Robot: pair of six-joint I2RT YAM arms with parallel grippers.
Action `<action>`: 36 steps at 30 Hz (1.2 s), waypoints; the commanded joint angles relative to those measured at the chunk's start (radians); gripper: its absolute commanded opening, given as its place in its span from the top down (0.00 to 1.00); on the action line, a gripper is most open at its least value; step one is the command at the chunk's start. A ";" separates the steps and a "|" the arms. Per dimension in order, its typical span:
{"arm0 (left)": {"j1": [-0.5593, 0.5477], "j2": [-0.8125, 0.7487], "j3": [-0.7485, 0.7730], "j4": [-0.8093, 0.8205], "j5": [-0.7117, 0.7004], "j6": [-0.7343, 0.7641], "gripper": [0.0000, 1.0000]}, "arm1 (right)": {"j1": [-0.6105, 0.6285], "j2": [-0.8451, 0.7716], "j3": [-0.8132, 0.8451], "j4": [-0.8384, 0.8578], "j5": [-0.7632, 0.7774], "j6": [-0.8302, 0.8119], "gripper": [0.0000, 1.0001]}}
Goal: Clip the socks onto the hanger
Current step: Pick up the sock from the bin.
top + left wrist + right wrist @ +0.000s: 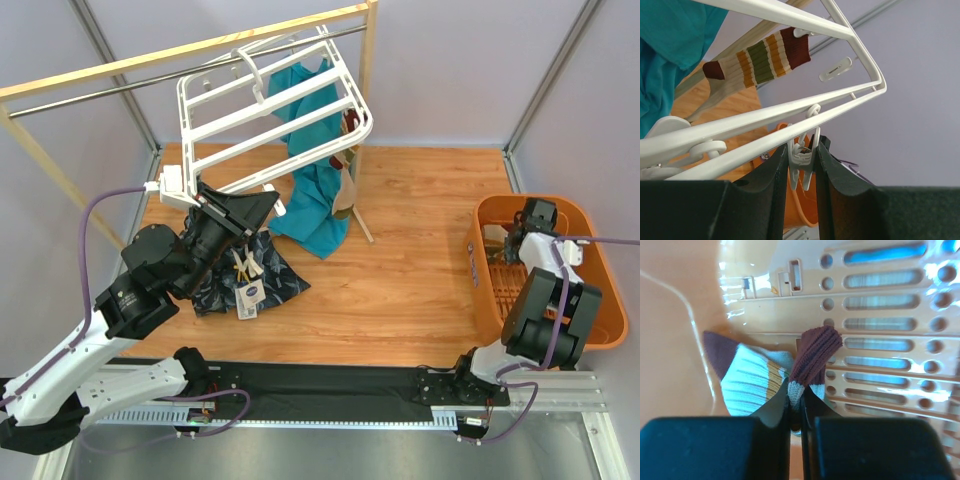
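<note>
The white hanger (pixel 270 100) hangs tilted from the rack's rail. My left gripper (pixel 262 205) reaches up to its near edge and is shut on a small white clip (pixel 804 161) dangling from the frame bar (pixel 790 132). A striped sock (pixel 760 60) with maroon ends hangs clipped at the hanger's far side. My right gripper (pixel 515 240) is down inside the orange basket. In the right wrist view its black fingers (pixel 775 405) are shut on a sock (pixel 747 377), pinching it just below the maroon cuff (pixel 815 355).
A large teal cloth (pixel 315 190) hangs from the hanger. A dark navy patterned cloth (pixel 250 275) lies on the table under the left arm. The wooden rack (pixel 190 55) spans the back left. The orange basket (pixel 590 300) stands at the right edge.
</note>
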 commanded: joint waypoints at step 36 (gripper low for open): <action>0.000 -0.057 -0.072 0.060 0.049 -0.099 1.00 | 0.966 -0.492 0.460 -0.136 -1.398 -1.016 1.00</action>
